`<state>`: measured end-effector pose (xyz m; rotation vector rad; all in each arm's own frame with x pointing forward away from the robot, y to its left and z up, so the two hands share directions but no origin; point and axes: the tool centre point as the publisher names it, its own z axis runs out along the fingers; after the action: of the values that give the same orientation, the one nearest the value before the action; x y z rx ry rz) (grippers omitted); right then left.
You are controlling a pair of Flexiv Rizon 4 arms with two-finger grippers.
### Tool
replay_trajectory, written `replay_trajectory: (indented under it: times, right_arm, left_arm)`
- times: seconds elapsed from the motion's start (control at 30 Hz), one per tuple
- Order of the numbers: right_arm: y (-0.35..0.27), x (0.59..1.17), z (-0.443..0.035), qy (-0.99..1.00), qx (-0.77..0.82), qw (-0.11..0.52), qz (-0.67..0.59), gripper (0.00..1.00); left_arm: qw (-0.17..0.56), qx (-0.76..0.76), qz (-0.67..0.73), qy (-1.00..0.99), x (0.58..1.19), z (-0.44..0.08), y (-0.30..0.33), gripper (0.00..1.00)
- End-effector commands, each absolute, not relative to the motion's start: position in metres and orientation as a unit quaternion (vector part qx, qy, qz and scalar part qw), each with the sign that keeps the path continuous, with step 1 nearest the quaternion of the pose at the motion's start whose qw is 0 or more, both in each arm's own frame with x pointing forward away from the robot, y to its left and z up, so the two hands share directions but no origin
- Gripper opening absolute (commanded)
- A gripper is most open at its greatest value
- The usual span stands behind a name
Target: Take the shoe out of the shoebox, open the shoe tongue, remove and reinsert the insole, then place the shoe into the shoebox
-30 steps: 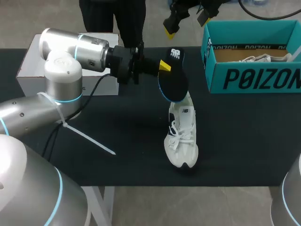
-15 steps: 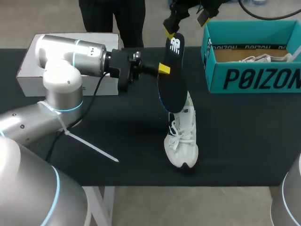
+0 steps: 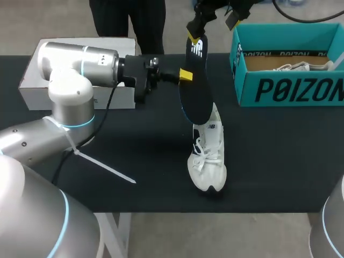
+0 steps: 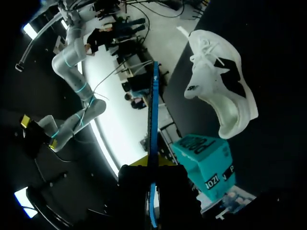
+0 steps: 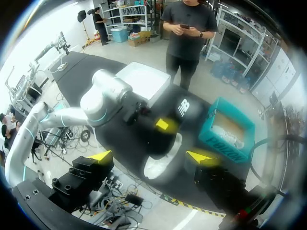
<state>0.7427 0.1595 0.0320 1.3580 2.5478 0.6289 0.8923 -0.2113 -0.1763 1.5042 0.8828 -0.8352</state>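
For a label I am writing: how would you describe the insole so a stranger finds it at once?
On the black table, left of the teal box, lies a white shoe. Over its heel the left gripper holds the insole on end: the only flat, dark piece, with a white logo.

The left arm (image 3: 70, 91) was rounded silver with thin blue rings at its joints, a black wrist (image 3: 141, 75), a black cable (image 3: 111, 99) and a yellow-tipped hand (image 3: 186, 75)

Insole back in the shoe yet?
No, the left gripper holds the insole in the air, clearly apart from the shoe.
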Motion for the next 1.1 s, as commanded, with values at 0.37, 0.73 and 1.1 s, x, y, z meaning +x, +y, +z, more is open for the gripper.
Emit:
replay_trajectory:
  times: [0.37,0.73,1.1]
  right_arm:
    - [0.16,0.744,0.032,0.858,0.458,0.092,0.211,1.0]
    - [0.16,0.744,0.032,0.858,0.458,0.092,0.211,1.0]
    - [0.16,0.744,0.032,0.858,0.458,0.092,0.211,1.0]
  left_arm:
    - [0.593,0.675,-0.29,0.329,0.917,-0.175,-0.21,0.0]
    - [0.591,0.695,-0.265,0.313,0.93,-0.171,-0.21,0.0]
    - [0.591,0.695,-0.265,0.313,0.93,-0.171,-0.21,0.0]
